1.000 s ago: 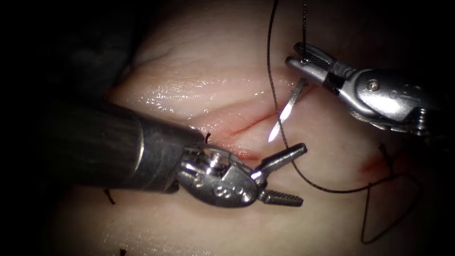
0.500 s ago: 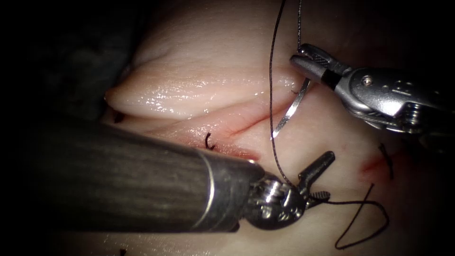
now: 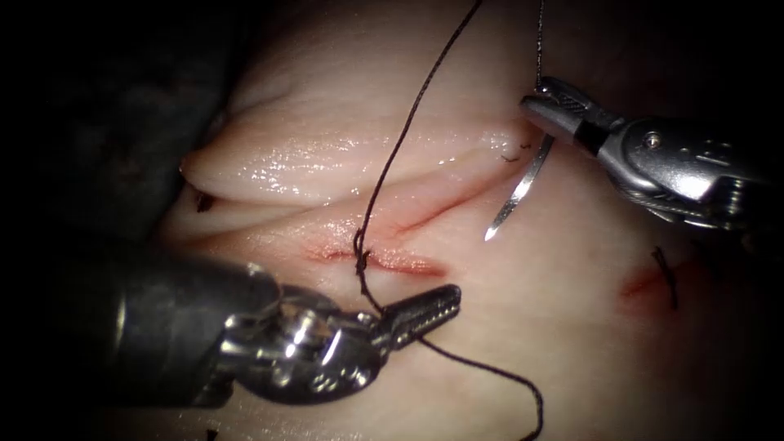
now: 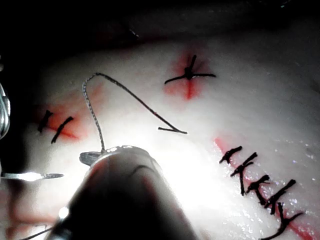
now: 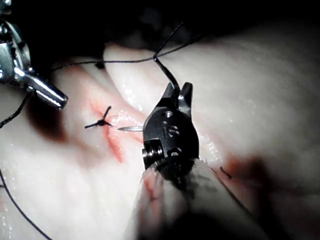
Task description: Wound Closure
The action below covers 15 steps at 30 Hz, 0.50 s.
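Observation:
In the endoscope view my left tool [image 3: 452, 297] lies low on the left, jaws shut on the dark thread [image 3: 400, 143]. The thread runs down across the cut [image 3: 425, 214], past a knotted stitch [image 3: 360, 251], into those jaws, then trails off to the lower right. My right tool [image 3: 541, 104] comes in from the upper right, shut on the curved needle [image 3: 519, 189] near its back end. The needle hangs free above the tissue [image 3: 327, 122] by the cut's right end, point down. The right wrist view shows the right tool [image 5: 179, 92] with the needle tip [image 5: 129, 129] beside it.
Red fluid [image 3: 392, 261] lies along the cut's lower part. A finished stitch [image 3: 665, 276] sits on a red mark at the right. In the left wrist view several dark stitches [image 4: 255, 175] cross another cut line, and one knot [image 4: 190, 75] lies apart.
My left tool's jaws have closed on the thread and drawn back to the left, pulling the thread across the cut and taking up the loop on the right. The right tool with the needle drifted slightly right.

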Tool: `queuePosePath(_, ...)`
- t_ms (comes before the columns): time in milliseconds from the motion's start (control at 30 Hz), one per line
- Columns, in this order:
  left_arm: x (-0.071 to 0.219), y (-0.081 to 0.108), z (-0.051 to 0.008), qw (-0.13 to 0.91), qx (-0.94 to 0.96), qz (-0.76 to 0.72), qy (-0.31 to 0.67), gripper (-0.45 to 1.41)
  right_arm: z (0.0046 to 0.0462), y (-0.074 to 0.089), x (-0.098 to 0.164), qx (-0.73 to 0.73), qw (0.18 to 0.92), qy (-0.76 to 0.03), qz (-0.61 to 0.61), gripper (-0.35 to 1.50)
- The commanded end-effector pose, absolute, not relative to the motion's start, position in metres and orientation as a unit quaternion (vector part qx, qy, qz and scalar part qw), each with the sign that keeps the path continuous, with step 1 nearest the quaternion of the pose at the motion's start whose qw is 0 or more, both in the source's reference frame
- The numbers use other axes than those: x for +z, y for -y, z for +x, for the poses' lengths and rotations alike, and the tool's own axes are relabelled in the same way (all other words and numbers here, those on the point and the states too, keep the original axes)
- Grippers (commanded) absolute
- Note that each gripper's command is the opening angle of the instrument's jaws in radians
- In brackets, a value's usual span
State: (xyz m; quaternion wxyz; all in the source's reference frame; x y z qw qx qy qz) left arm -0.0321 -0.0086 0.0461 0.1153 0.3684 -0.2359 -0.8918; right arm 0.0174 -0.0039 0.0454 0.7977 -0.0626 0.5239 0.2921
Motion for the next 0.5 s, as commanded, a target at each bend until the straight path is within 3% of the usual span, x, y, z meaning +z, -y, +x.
queuePosePath(33,0.046,0.008,-0.0317,0.113,-0.895,0.365,0.231,-0.45,0.0183,0.004,0.046,0.292,0.792,-0.533,-0.053,-0.35)
queuePosePath(500,0.046,-0.008,-0.0207,0.15,-0.919,0.281,0.233,-0.45,0.0185,0.005,0.046,0.235,0.777,-0.583,-0.033,-0.35)
